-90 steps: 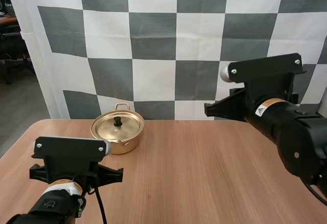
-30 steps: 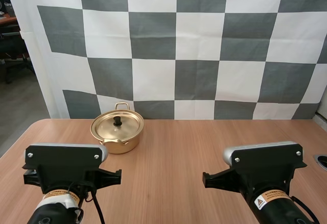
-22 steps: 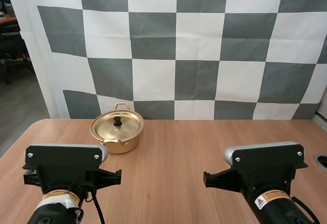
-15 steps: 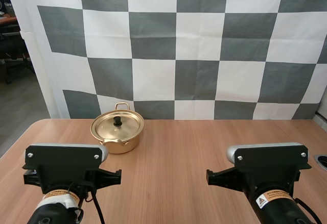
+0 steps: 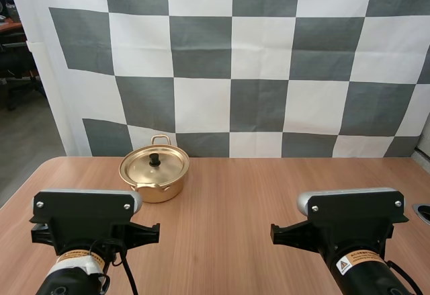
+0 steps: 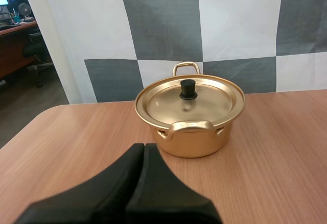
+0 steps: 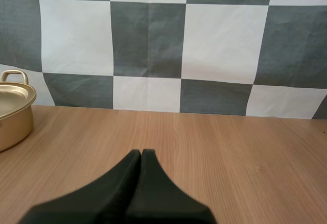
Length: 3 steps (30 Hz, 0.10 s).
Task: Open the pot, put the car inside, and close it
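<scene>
Three seconds back the right arm (image 5: 353, 224) was raised high at the desk's right side; it now sits low at the near edge, level with the left arm (image 5: 84, 228), and has barely shifted in the last half second. The pot (image 6: 191, 127) has not moved and its lid (image 6: 204, 99) is still on, black knob (image 6: 188, 89) upright in the middle. The left fingers (image 6: 143, 150) lie pressed together as one dark wedge, holding nothing, with the pot ahead of their tips and a little to their right, a strip of bare desk (image 5: 235, 194) between. The right fingers (image 7: 141, 155) are likewise closed and empty; the pot is well off to their left. Ahead of them open desk runs to the far edge.
</scene>
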### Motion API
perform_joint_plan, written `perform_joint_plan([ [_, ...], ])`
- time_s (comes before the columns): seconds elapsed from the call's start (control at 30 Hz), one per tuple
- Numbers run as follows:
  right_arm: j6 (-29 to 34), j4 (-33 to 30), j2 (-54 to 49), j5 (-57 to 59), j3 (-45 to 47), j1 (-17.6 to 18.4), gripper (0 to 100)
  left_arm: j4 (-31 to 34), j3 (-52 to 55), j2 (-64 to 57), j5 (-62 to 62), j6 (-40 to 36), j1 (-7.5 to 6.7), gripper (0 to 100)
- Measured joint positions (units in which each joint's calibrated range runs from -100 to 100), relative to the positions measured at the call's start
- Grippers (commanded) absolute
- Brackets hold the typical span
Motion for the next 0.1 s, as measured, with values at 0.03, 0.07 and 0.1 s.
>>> perform_joint_plan([
  [0.03, 0.0, 0.0, 0.0, 0.0, 0.0, 0.0, 0, 0.0, 0.0, 0.0, 0.0, 0.0, 0.0, 0],
  [0.07, 0.0, 0.0, 0.0, 0.0, 0.0, 0.0, 0, 0.0, 0.0, 0.0, 0.0, 0.0, 0.0, 0],
  [0.1, 0.0, 0.0, 0.0, 0.0, 0.0, 0.0, 0, 0.0, 0.0, 0.0, 0.0, 0.0, 0.0, 0],
])
